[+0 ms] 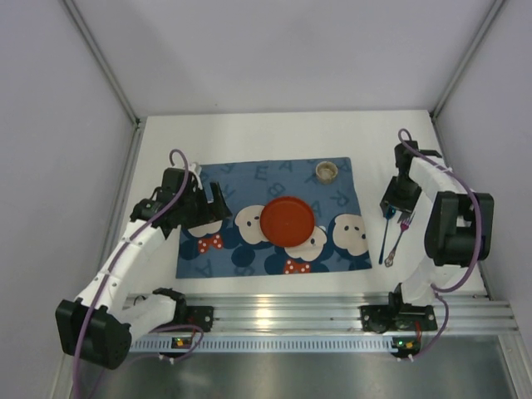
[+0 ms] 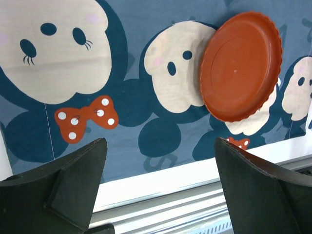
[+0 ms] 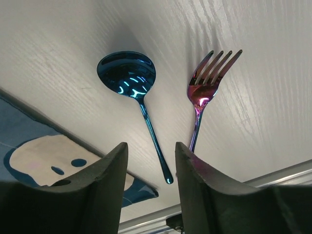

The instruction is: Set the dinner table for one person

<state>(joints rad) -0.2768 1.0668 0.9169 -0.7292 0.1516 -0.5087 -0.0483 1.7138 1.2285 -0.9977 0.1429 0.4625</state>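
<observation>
Counter (image 1: 249,137) lies under everything: rigid, matte, fixed, not for gripping. Right hand (image 3: 151,146), empty, narrowly parted, hangs over spoon (image 3: 127,74) and fork (image 3: 204,87) handles; thin, slick, take mid-handle. Left hand (image 2: 161,146) spread, empty, over placemat (image 2: 146,19).

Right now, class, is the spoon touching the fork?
Apart. The right wrist view shows the whole spoon ringed by bare table, with a strip of white between it and the fork.

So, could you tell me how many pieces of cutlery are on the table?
2. A spoon and a fork lie side by side on the table, right of the placemat, spoon nearer it. I see no others.
</observation>
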